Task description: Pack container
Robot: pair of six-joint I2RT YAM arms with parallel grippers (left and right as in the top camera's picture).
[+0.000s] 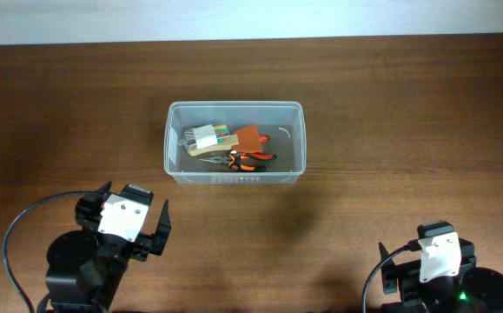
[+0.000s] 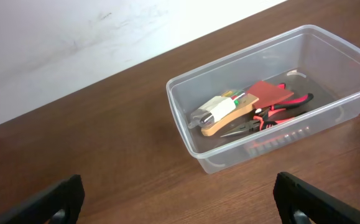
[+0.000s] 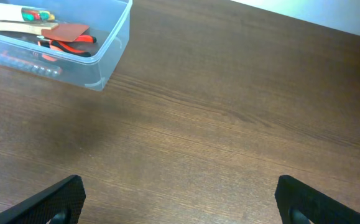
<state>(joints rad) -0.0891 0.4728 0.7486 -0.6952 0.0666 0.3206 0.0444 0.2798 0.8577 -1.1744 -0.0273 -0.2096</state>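
The clear plastic container (image 1: 175, 165) stands mid-table, also in the left wrist view (image 2: 183, 127) and right wrist view (image 3: 114, 53). Inside lie red-and-black pliers (image 1: 249, 159), a small clear box of coloured pieces (image 1: 206, 137) and a wooden-handled tool with a red-brown blade (image 1: 249, 136). My left gripper (image 1: 128, 236) is open and empty, near the front left, apart from the container; in its wrist view (image 2: 180, 205) the fingers are wide apart. My right gripper (image 3: 180, 205) is open and empty over bare wood at the front right; overhead a finger shows beside the wrist.
The dark wooden table (image 1: 390, 104) ends at a white wall strip along the far edge (image 1: 251, 17). Black cables loop beside both arm bases (image 1: 12, 243).
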